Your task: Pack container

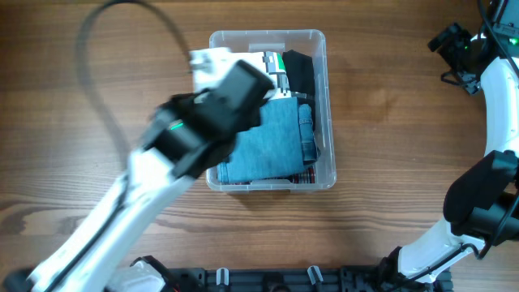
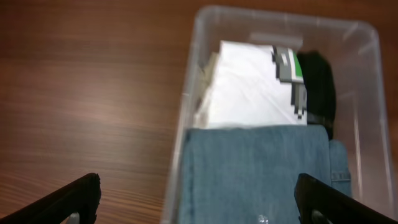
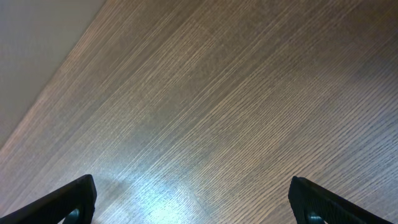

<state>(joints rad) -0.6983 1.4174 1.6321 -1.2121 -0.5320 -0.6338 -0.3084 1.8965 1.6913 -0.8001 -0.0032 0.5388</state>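
Overhead view of a wooden table (image 1: 49, 146). The container (image 1: 328, 97), a clear plastic tub, sat just above the middle of the table with its long sides running up and down the picture. It was packed with folded clothes. A slab of blue denim (image 1: 272, 142) filled its lower half. A white cloth (image 1: 212, 58) with a green and grey blocky print lay at its upper left, and a black item (image 1: 298, 69) at its upper right.

The left arm (image 1: 122, 211) reached up from the lower left, blurred, and covered the left side of the tub. The left gripper (image 1: 243, 81) hung over the tub's upper left part. A blurred black cable (image 1: 81, 49) looped above the arm.

In the left wrist view the left gripper (image 2: 198, 183) was spread wide with nothing between its fingers. One finger (image 2: 74, 199) showed over bare table to the left of the container (image 2: 186, 93). The other finger (image 2: 329, 199) showed over the right side of the tub. The denim (image 2: 255, 168) lay directly below the gap, with the white cloth (image 2: 249, 87) and the black item (image 2: 317, 81) beyond it.

The right arm (image 1: 503, 105) stood at the right edge, and the right gripper (image 1: 454, 49) was at the upper right corner, well apart from the tub. In the right wrist view the right gripper (image 3: 191, 186) was also spread wide and held nothing. Only bare table (image 3: 217, 93) lay beneath it, and the container was out of that view.
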